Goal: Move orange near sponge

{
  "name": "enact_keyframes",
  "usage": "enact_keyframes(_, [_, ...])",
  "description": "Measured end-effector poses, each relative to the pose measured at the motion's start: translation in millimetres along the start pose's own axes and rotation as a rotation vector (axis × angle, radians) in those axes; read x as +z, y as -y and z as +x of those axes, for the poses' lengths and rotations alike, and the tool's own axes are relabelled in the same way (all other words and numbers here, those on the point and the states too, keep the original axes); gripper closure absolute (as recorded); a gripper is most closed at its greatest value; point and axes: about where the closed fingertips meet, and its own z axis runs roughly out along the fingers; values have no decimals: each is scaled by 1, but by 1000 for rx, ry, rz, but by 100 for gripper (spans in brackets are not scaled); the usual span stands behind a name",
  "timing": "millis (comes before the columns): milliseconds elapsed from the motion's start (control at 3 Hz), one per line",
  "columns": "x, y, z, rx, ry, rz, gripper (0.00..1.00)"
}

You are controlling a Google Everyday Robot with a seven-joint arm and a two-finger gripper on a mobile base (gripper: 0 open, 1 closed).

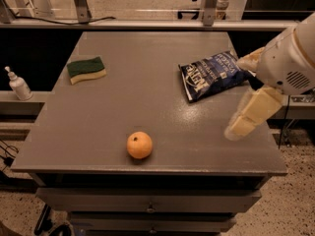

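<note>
The orange point(139, 145) sits on the grey table point(118, 107) near its front edge, a little left of centre. The sponge point(86, 69), dark green on top with a pale yellow layer, lies at the far left of the table. My gripper point(242, 96) comes in from the right edge, above the table's right side. It is open and empty, with one cream finger point(250, 60) over the chip bag's corner and the other finger point(248, 116) pointing down to the front. It is well to the right of the orange and far from the sponge.
A blue chip bag point(210, 75) lies at the right back of the table, partly under my gripper. A white pump bottle point(18, 85) stands on a ledge to the left of the table. Drawers point(147, 203) run below the front edge.
</note>
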Motion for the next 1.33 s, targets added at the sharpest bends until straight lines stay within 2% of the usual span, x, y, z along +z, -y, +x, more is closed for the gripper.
enact_keyframes(333, [16,-28,-24,-10,132,4,0])
enact_keyframes(667, [41,-67,-51,-36,254,-8,0])
enact_keyframes(1333, [49,-73,-52,-61,256,-1,0])
